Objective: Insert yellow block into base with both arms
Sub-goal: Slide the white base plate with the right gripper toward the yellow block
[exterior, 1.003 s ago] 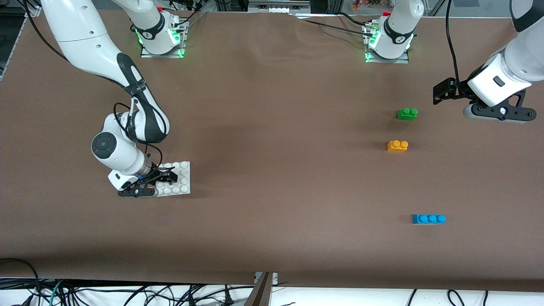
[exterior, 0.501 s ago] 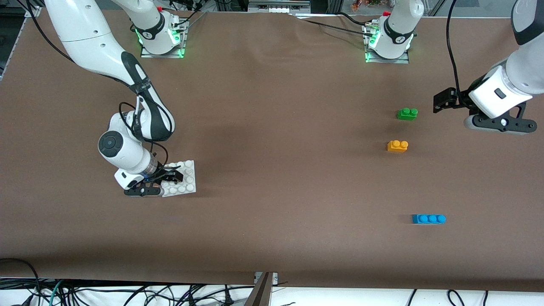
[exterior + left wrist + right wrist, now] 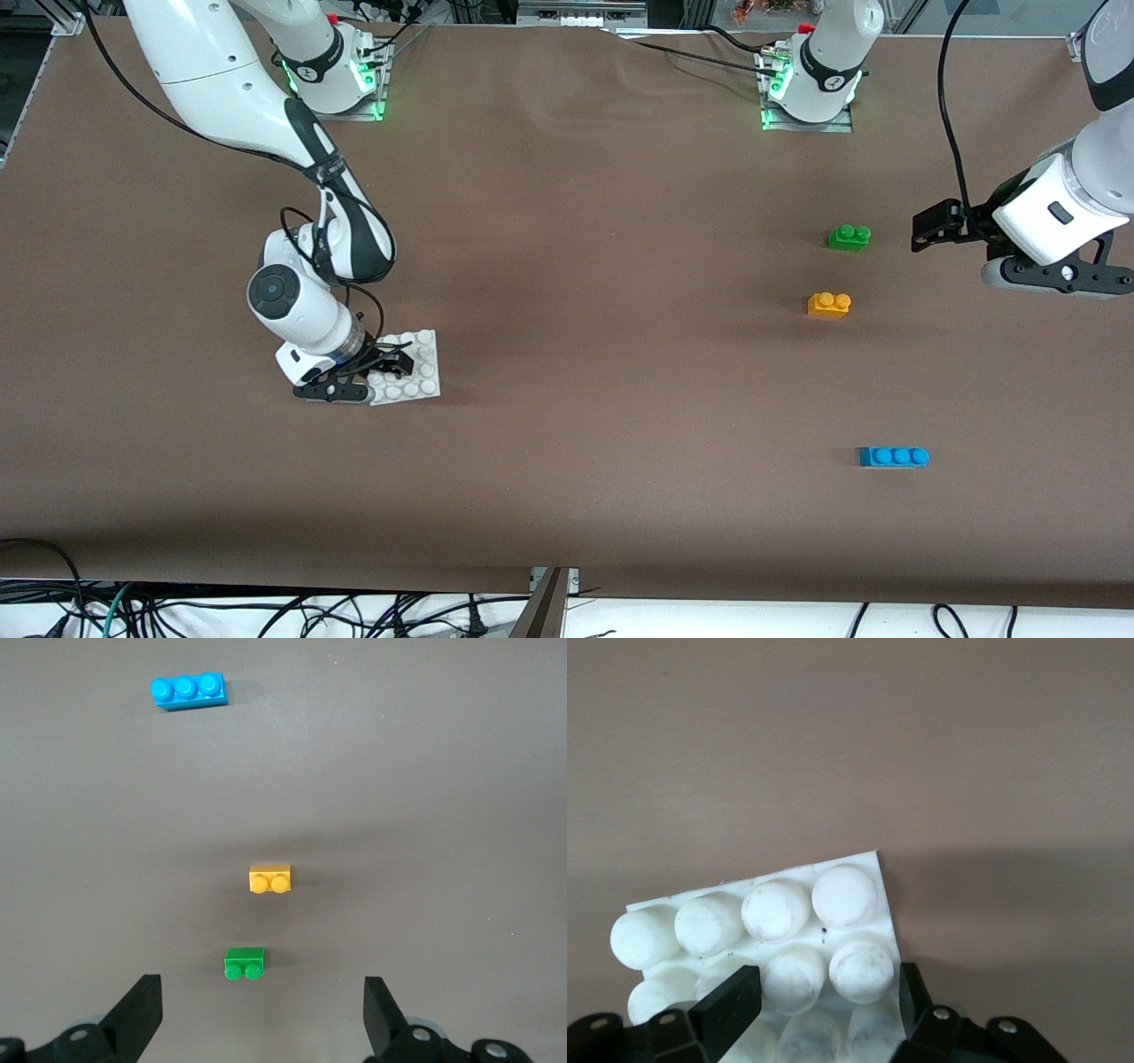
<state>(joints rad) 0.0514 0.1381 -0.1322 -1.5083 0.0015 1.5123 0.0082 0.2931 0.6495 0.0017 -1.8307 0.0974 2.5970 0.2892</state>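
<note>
At the right arm's end of the table, the right gripper [image 3: 383, 365] clamps the base [image 3: 423, 379] at its edge, fingers closed across the studded white plate, which looks slightly tilted in the wrist view and may be just off the brown table [image 3: 567, 443]. The carrying step appears in hand: the plate held ready, the brick not yet fetched. Toward the left arm's end, the yellow block [image 3: 829, 304] sits untouched between a green brick [image 3: 849, 237], farther from the front camera, and a blue brick [image 3: 893, 456], nearer. The left gripper [image 3: 939, 226] hovers wide open near the green brick, holding nothing. Next, it likely must descend over the yellow block and close on it. Count: two arms, one base, three bricks.
</note>
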